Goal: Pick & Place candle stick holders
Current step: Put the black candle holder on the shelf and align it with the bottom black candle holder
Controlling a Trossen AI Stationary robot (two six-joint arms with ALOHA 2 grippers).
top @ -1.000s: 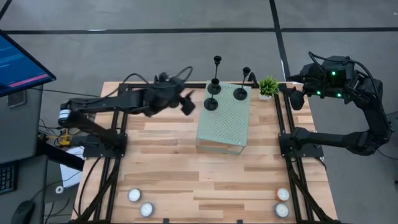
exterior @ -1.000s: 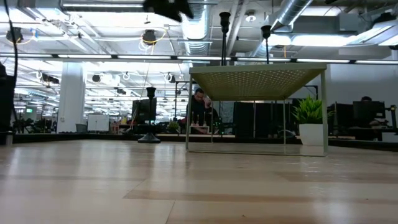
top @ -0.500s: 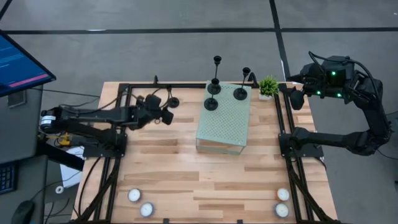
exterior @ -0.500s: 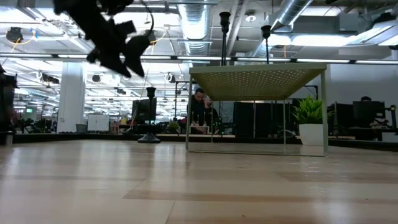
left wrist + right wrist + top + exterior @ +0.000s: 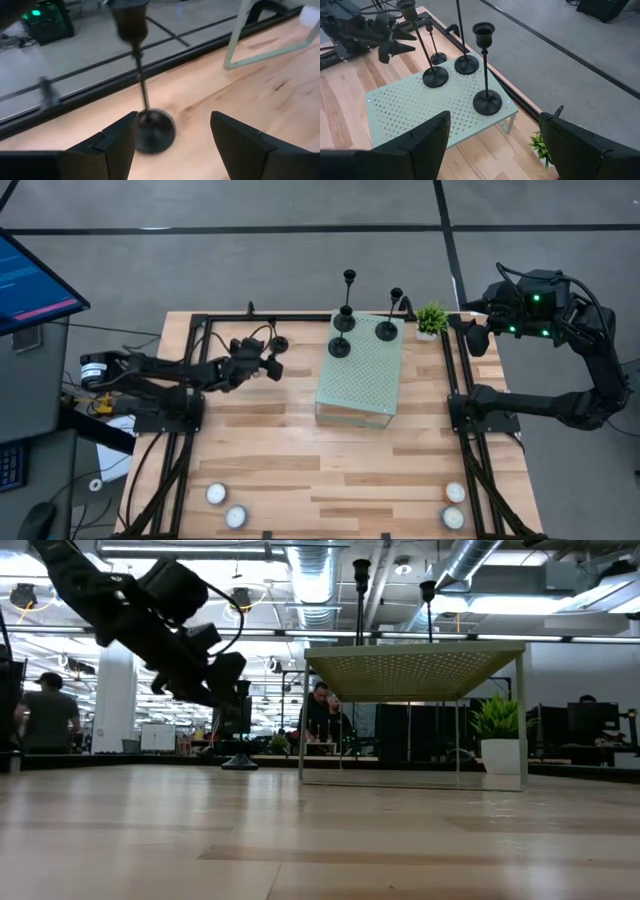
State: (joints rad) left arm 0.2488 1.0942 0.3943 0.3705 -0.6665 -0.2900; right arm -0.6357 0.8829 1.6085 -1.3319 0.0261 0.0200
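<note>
Bright even ceiling light; motion-blurred candlestick [image 5: 142, 95] in left wrist view.

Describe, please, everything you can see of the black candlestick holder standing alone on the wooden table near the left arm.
The small black metal candlestick holder has a round disc base, a thin stem and a small cup on top. It stands upright on the bare wooden table near the back edge, left of the pale green perforated stand. The left gripper, open, sits just before it; nothing grips it.

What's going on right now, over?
Left tool open, closing in on last candlestick on table. Three candlesticks on stand. Right tool open, waiting. Nothing in the way.
</note>
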